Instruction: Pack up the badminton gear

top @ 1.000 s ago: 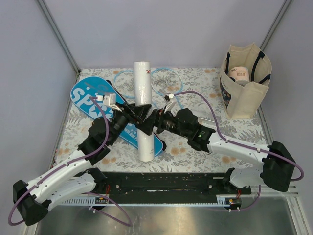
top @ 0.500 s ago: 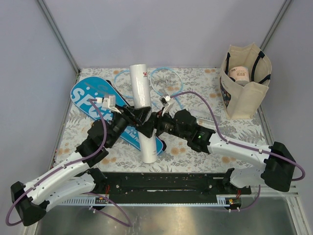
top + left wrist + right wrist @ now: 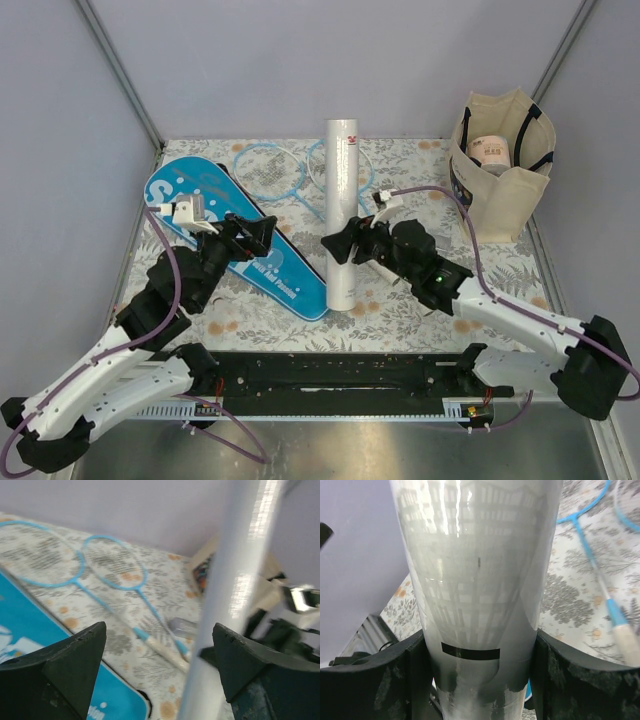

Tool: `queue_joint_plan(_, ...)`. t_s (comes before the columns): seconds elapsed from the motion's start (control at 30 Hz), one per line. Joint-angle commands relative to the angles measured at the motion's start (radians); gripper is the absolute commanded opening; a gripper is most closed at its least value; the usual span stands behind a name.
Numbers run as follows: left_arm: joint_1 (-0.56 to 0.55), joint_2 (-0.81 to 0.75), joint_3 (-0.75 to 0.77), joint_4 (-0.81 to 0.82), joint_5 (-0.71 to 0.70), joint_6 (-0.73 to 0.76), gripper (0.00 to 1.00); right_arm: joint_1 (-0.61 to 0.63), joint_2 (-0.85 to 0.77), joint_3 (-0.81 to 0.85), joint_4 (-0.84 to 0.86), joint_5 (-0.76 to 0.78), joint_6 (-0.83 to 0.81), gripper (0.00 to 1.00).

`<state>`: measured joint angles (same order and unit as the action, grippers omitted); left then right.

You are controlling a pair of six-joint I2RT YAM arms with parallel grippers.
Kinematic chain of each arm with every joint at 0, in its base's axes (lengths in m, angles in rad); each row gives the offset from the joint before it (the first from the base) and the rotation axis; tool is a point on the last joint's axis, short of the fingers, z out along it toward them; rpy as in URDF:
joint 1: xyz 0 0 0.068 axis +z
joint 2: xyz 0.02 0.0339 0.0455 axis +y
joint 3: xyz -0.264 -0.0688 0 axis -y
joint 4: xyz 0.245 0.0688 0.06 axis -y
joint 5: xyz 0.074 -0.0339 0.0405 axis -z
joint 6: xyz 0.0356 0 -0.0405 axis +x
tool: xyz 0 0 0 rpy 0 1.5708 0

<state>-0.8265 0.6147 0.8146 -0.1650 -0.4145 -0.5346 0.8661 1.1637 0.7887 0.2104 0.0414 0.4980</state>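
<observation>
Here, right claw (image 3: 340, 248) clamping white tube (image 3: 341, 180), left claw (image 3: 262, 232) wide, beige tote (image 3: 508, 195) holding a roll (image 3: 490, 151).

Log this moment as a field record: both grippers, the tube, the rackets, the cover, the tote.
left gripper: open, empty, above the blue racket cover
right gripper: shut on the white tube, toward its nearer end
white tube: apart from the left gripper; crosses in front of the rackets in the top view
rackets: two, light-blue frames, flat on the table, heads toward the far edge
blue racket cover: flat, left side of the table
beige tote: upright at far right, a white roll inside
</observation>
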Motion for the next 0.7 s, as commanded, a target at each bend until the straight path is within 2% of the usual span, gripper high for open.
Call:
queue_joint_plan(0.0,0.006,0.052,0.08,-0.223,-0.309,0.011,0.89,-0.041,-0.142,-0.022,0.029,0.055,-0.081,0.41)
queue_joint_plan(0.1,0.067,0.146,0.138,-0.329,-0.398,0.009,0.87,-0.045,-0.222,-0.051,0.004,0.078,-0.13,0.41)
queue_joint_plan(0.23,0.255,0.233,0.164,-0.45,-0.333,-0.121,0.84,-0.045,-0.3,-0.081,-0.023,0.066,-0.168,0.42)
queue_joint_plan(0.37,0.366,0.247,0.153,-0.669,-0.316,-0.465,0.83,-0.045,-0.361,-0.124,-0.042,0.064,-0.182,0.42)
queue_joint_plan(0.53,0.375,0.175,0.104,-0.921,-0.248,-0.881,0.84,-0.047,-0.386,-0.154,-0.036,0.055,-0.184,0.42)
queue_joint_plan(0.67,0.374,0.12,0.029,-0.999,-0.109,-1.082,0.86,-0.047,-0.375,-0.163,-0.02,0.045,-0.182,0.42)
